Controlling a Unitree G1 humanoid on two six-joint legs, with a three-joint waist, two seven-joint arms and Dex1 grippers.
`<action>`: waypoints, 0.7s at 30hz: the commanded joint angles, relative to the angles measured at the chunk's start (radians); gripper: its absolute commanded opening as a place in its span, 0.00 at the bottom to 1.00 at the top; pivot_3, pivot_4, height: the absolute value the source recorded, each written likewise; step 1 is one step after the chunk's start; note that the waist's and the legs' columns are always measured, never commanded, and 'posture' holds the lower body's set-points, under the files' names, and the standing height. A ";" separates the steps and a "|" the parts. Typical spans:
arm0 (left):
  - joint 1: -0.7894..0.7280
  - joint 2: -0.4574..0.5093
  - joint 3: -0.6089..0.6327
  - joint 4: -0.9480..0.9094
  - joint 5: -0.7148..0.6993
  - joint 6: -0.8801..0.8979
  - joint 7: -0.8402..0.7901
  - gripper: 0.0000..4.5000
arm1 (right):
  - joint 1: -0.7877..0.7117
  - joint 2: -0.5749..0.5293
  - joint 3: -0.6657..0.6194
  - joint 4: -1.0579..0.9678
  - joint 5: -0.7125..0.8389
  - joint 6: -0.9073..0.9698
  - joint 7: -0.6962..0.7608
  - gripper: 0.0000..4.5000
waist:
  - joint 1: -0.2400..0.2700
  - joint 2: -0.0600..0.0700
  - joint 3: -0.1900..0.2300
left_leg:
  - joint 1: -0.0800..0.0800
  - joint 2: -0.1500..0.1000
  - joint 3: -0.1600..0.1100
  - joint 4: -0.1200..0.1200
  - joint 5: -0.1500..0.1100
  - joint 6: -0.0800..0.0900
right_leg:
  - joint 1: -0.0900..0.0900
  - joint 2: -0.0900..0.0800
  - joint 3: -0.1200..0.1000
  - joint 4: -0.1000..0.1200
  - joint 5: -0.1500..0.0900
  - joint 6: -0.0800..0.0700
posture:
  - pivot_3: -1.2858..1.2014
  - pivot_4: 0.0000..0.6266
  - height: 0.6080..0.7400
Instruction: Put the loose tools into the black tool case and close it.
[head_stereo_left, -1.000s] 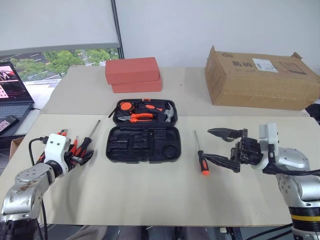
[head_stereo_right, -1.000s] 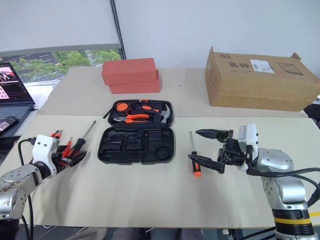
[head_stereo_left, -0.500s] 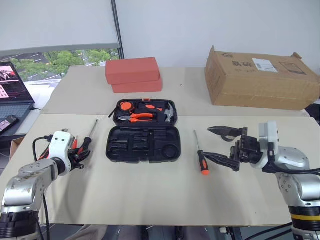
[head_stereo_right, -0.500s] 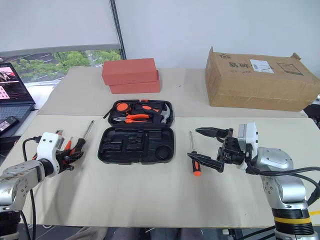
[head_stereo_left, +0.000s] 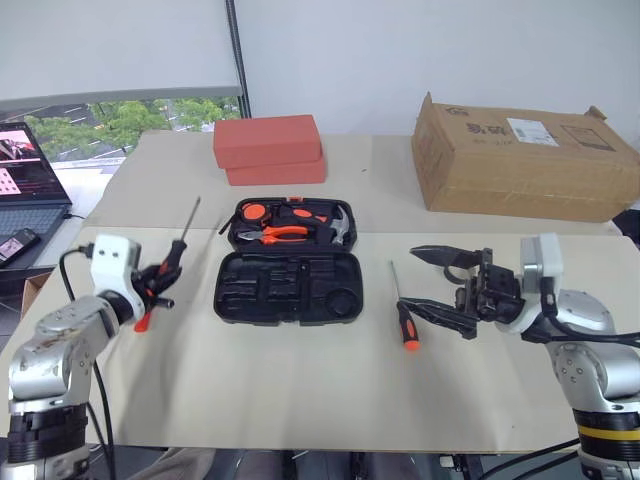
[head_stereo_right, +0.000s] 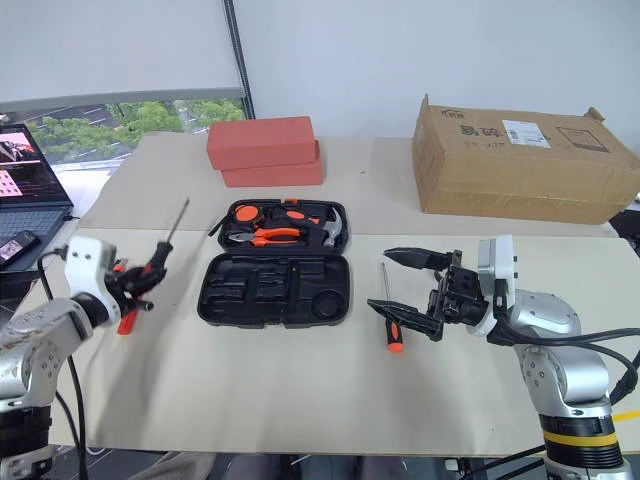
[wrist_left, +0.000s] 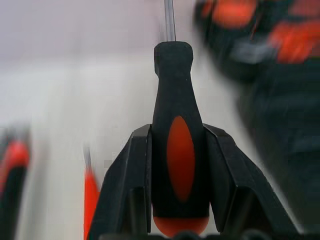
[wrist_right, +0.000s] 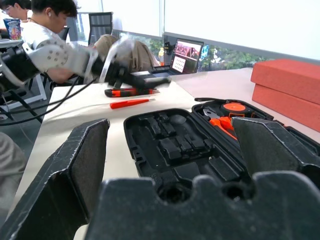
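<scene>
Near the bench's left edge, the left gripper (head_stereo_left: 152, 287) clamps a light, stiff screwdriver (head_stereo_left: 176, 249) by its grippy handle, the sensible hold, while the right gripper (head_stereo_left: 438, 282) gapes empty beside the case (head_stereo_left: 288, 288).

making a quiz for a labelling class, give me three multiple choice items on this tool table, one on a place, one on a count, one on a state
1. Where does the loose orange-and-black-handled screwdriver lie on the beige table top?
A. between the open black plastic tool case and the right gripper
B. on the brown cardboard box
C. inside the case

2. How many flat red boxes are stacked behind the case?
A. one
B. two
C. four

3. What is the left gripper doing?
A. open over the case
B. shut on a black-and-orange-handled screwdriver
C. shut on a hammer

Answers: 1 A, it lies on the table right of the case; 2 B, one box sits on another; 3 B, the fingers clamp the handle.
</scene>
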 joint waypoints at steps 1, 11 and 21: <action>-0.022 0.056 -0.033 -0.038 -0.027 -0.177 -0.222 0.21 | -0.024 -0.019 -0.037 -0.007 0.006 -0.005 0.005 1.00 | 0.000 0.000 0.000 | 0.000 0.000 0.000 0.001 0.000 0.000 | 0.000 0.000 0.000 0.001 0.000 0.000 | 0.52 0.24 0.78; -0.392 0.160 -0.460 0.570 0.391 -0.902 -0.636 0.21 | -0.020 -0.012 -0.036 0.033 -0.017 -0.031 0.022 1.00 | 0.002 0.000 0.000 | 0.000 -0.001 -0.001 0.004 0.000 0.002 | -0.001 0.002 0.000 0.007 -0.001 -0.001 | 0.52 0.24 0.78; -0.747 -0.005 -0.590 1.129 0.535 -1.259 -0.711 0.21 | 0.091 0.010 -0.096 -0.048 -0.029 -0.050 -0.058 1.00 | -0.001 0.000 0.000 | -0.010 -0.003 -0.004 0.012 0.001 0.004 | -0.004 0.003 -0.004 0.006 -0.002 0.001 | 0.52 0.24 0.78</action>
